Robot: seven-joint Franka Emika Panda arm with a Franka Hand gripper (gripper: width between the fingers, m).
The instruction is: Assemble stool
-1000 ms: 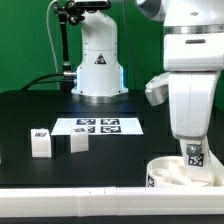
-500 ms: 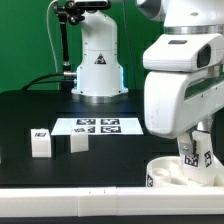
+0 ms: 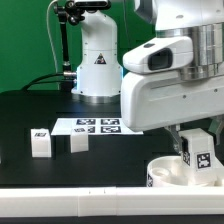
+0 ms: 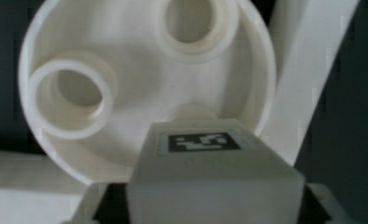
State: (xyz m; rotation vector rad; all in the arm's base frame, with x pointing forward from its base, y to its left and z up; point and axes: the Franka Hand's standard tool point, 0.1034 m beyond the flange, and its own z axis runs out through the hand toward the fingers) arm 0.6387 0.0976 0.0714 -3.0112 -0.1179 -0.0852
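Seat (image 3: 170, 173) on desk (image 3: 30, 110) at the exterior view's right, first leg (image 3: 196, 150) over it (contact unclear); second leg (image 3: 40, 142) and third leg (image 3: 78, 141) side by side toward that view's left, marker board (image 3: 97, 126) just behind them.

A black table (image 3: 30, 110) fills the lower scene, matte and evenly lit. The marker board (image 3: 96, 126) lies flat on it near the middle. A long white bar (image 3: 70, 190) runs along the table's near edge. Behind the table, a green backdrop fills the background, and at the exterior view's left a dark cable (image 3: 45, 82) trails down to the tabletop.
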